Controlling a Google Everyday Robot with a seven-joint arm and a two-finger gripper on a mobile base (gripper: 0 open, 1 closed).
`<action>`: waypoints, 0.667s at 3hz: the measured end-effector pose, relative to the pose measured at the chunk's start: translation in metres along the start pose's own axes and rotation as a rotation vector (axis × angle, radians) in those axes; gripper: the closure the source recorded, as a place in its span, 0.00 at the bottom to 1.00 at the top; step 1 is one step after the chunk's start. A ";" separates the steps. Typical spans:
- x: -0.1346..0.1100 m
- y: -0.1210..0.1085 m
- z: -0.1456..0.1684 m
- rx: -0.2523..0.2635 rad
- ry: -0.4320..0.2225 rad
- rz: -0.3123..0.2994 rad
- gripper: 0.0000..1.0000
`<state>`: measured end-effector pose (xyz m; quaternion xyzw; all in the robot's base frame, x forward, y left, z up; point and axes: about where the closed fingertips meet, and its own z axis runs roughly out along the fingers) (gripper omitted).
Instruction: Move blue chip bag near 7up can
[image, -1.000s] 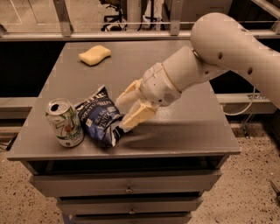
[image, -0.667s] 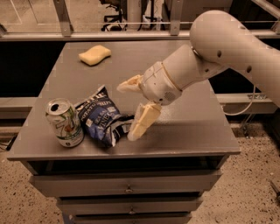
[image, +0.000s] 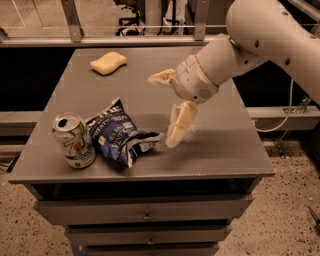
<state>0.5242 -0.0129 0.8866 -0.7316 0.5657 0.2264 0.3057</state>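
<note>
blue chip bag (image: 117, 135) lay front-left on the desk (image: 225, 150), right up against the 7up can (image: 75, 140), likely touching. hand (image: 161, 110) hovered just right of the bag, spread wide, grasping nothing. bag looked light, soft and crinkly, slippery foil, contents crushable; best pinched gently at a flattened edge or corner. count: one bag, one can, one yellow sponge (image: 108, 62) at the back, one hand.

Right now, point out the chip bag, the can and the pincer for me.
chip bag (image: 119, 134), camera view, middle of its blue front.
can (image: 76, 142), camera view, its side wall, left of the chip bag.
pincer (image: 160, 111), camera view, midway between its open fingertips, right of the chip bag.
</note>
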 end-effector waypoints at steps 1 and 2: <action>0.052 -0.034 -0.071 0.083 0.020 0.065 0.00; 0.038 -0.039 -0.074 0.105 0.012 0.041 0.00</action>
